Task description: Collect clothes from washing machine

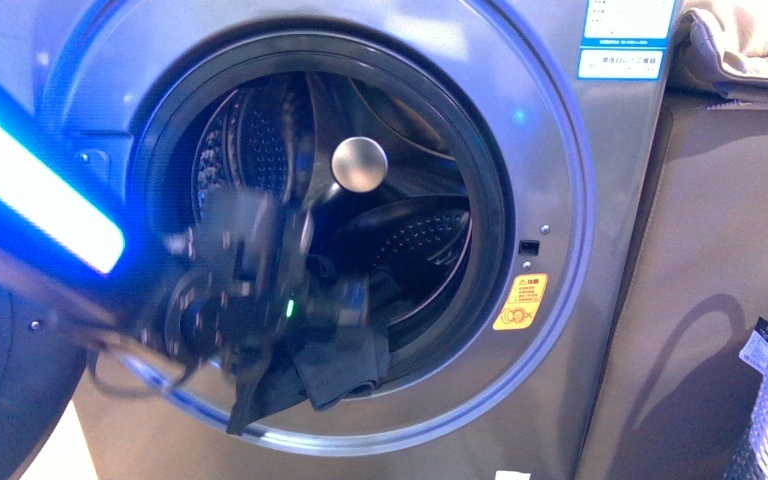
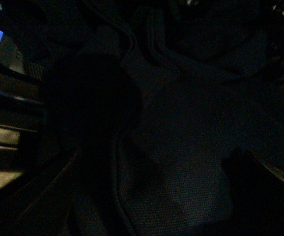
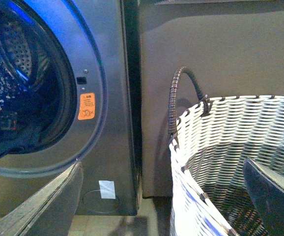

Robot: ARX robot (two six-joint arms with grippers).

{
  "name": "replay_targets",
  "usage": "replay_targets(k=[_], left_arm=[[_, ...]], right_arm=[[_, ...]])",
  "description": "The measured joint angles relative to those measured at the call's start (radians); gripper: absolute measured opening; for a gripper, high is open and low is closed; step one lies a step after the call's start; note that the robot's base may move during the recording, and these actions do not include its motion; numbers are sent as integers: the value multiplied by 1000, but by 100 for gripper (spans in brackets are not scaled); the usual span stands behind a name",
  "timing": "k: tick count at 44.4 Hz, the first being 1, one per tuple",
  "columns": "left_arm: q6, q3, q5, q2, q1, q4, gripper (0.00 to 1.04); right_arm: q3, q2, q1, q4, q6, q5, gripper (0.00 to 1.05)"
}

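The left end effector (image 1: 325, 300) is a dark, motion-blurred mass at the lower rim of the washing machine (image 1: 560, 200) opening. I cannot tell how far open it is or whether it grips anything. The clothes (image 1: 345, 360) hang over that rim, right against it and just below. The left wrist view is dark. The right end effector (image 3: 161, 167) is spread wide and holds nothing, with a woven basket (image 3: 230, 123) just beyond it, cut off at the frame edge.
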Motion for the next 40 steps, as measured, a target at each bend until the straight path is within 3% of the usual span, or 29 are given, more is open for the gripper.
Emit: replay_targets(k=[31, 40], left_arm=[[-95, -4, 46, 11, -47, -16, 98], [-21, 15, -17, 20, -78, -60, 98]], right_arm=[[0, 0, 0, 0, 0, 0, 97], [0, 0, 0, 0, 0, 0, 97]])
